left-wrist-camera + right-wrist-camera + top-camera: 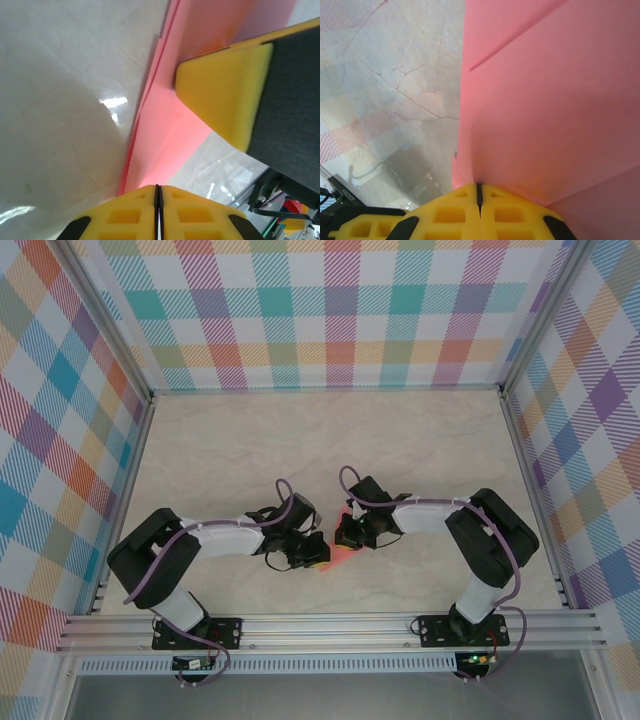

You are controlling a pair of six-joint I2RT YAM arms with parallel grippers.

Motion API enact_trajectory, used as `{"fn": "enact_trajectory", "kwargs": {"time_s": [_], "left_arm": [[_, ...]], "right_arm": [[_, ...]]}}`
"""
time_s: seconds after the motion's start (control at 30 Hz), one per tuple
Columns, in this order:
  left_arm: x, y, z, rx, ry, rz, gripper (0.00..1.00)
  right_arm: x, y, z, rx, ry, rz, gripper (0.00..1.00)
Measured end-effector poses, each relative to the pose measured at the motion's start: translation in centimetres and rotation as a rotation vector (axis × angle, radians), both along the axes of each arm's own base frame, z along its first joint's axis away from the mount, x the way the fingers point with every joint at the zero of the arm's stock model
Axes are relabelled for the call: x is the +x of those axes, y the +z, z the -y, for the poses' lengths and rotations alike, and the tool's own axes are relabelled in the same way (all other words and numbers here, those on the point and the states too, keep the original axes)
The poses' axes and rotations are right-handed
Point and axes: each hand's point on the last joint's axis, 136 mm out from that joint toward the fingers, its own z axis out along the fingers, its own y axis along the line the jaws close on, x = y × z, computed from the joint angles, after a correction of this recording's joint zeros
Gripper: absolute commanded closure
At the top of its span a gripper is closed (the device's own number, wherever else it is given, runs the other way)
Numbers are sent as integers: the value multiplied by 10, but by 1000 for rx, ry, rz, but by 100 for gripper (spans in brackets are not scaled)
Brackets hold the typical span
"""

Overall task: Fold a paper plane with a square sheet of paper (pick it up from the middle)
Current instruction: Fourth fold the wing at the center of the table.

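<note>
Camera above: saw the square sheet of paper (343, 552), partly folded, between the two arms' meeting jaws near the desk's (300, 440) front edge. Left wrist: found left jaws pressed together on the sheet's lower edge, pink paper running up and away, a yellow pad (220, 90) of the right jaws against it. Right wrist: found right jaws clamped tight on the sheet, a crease showing above.

Seen from above, the paper (342, 558) is mostly hidden, its folds too small to tell.
</note>
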Motion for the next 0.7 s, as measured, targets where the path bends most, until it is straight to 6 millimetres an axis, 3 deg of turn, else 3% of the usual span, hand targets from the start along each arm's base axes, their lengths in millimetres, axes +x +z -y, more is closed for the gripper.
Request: {"fn": "enact_trajectory", "kwargs": {"time_s": [0.27, 0.7], "left_arm": [[-12, -14, -9, 18, 11, -50, 94], [-13, -12, -7, 8, 4, -48, 93]], "right_arm": [[0, 0, 0, 0, 0, 0, 95], [0, -1, 0, -1, 0, -1, 95]]}}
